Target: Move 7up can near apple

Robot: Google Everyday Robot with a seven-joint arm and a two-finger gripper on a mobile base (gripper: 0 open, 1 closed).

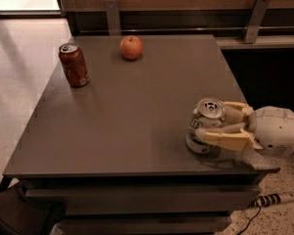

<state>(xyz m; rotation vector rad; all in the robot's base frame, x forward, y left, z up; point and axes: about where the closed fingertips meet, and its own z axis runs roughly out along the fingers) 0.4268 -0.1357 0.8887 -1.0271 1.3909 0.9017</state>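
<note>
Jaws: I read them as closed on the 7up can [208, 109]; the near finger [225, 140] lies across the front of the body, the other runs along the far side by the rim, and both appear to touch it
Gripper: the gripper [211, 120] sits at the front right corner of the table [137, 126], reaching in from the right with its fingers pointing left, roughly level with the tabletop
7up can: upright or very nearly so, close to the front edge, silver top showing; I cannot tell whether the base rests on the surface or is just clear of it
Step in hand: grasp made, carry just begun; I judge the task to be at an early stage
Apple: the apple [131, 47] lies near the far edge, left of centre, well apart from the can and diagonally across the table from it
Next move: I would lift only enough to clear the surface, travel diagonally toward the far left, set the can down just beside the apple without touching it, then release
Hazard: a reddish-brown can [73, 65] stands left of the apple; approaching from the apple's right side avoids it
Arm pose: the white wrist housing [277, 131] hangs just off the table's right edge, low and near horizontal; the rest of the arm is out of view
</note>
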